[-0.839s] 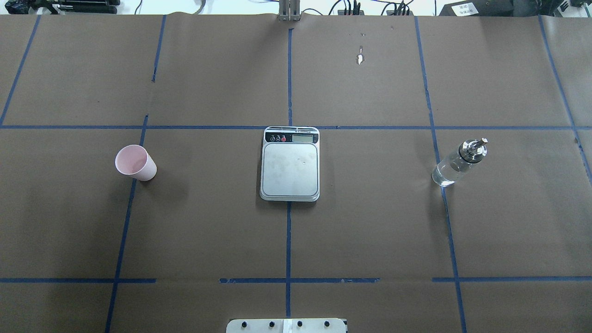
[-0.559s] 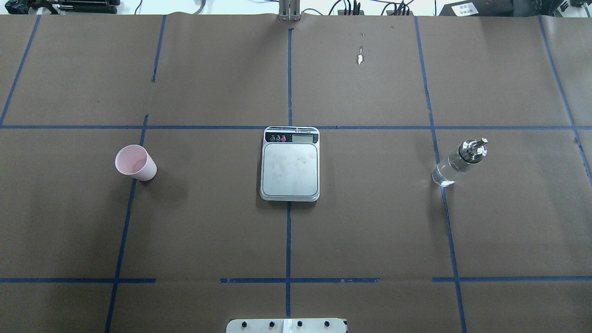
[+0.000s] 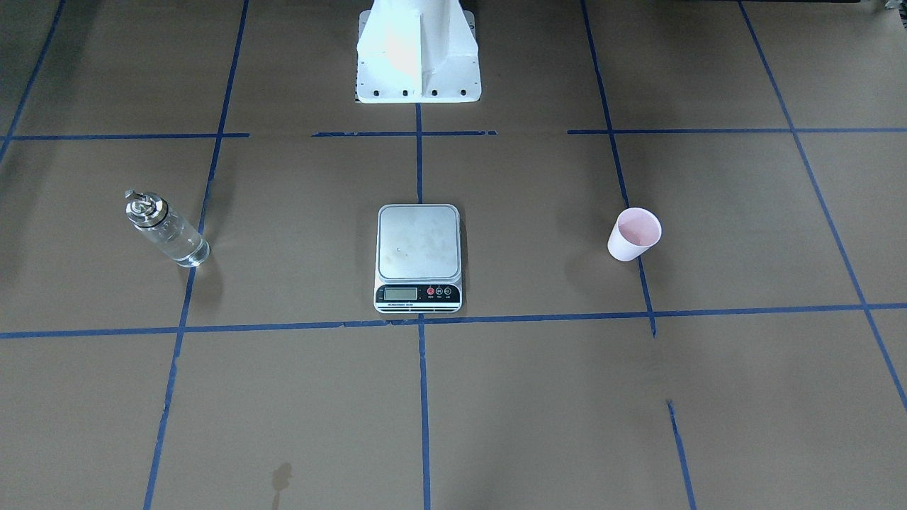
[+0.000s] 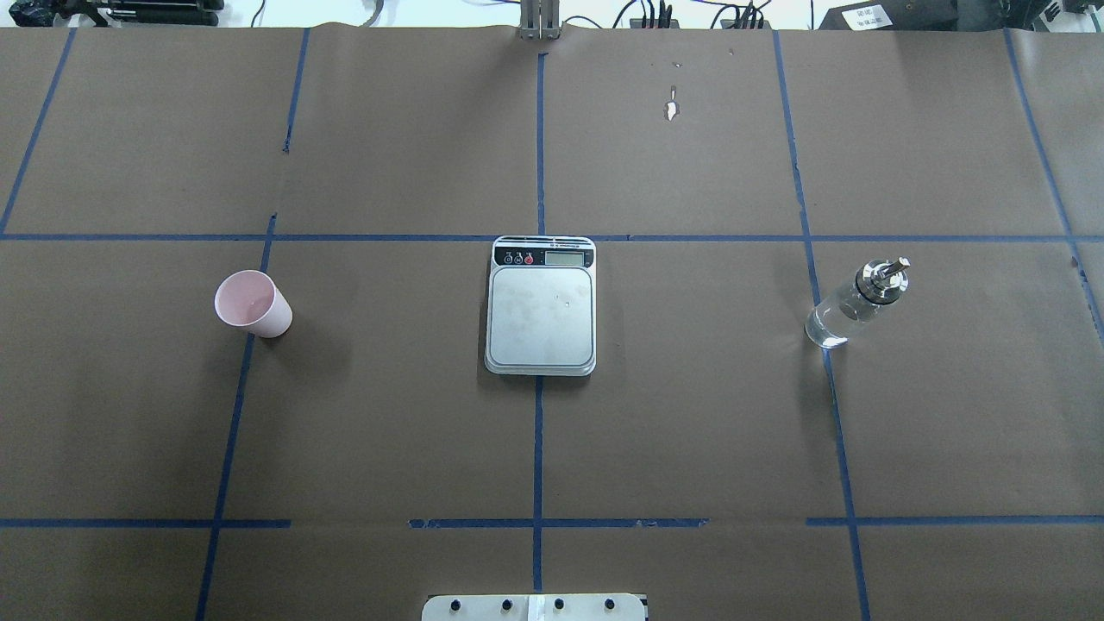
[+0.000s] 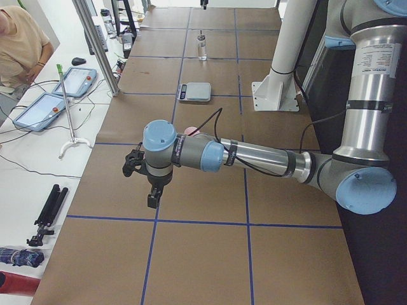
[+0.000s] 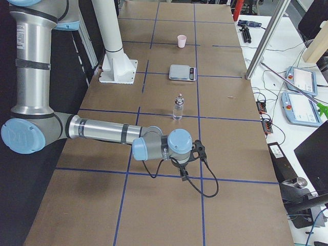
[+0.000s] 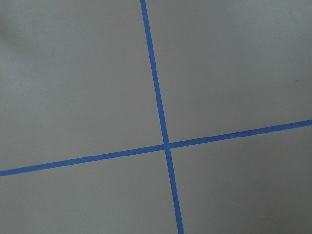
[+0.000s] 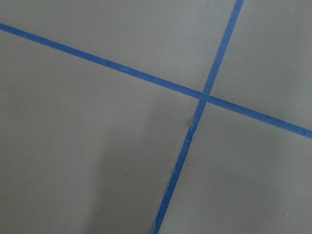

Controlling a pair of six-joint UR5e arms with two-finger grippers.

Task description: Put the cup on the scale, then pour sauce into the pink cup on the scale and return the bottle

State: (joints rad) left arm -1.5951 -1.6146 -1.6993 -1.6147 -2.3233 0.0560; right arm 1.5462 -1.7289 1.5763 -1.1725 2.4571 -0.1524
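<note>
Cup [image 4: 253, 303] upright on the bench [image 4: 388, 414] well left of the bare scale [image 4: 541, 315], bottle [image 4: 854, 304] well right; my jaws, released or clenched I cannot tell, hang far off, and a hard pinch could crush the cup.

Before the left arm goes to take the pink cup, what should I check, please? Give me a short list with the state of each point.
1. The cup stands upright with nothing touching it: ok.
2. The scale has a bare platform for the cup: ok.
3. The bottle stands upright, far from the path between cup and scale: ok.
4. The jaws of the left arm are open: cannot tell, only a side view shows them.
5. The display reads zero: cannot tell, digits too small.
</note>
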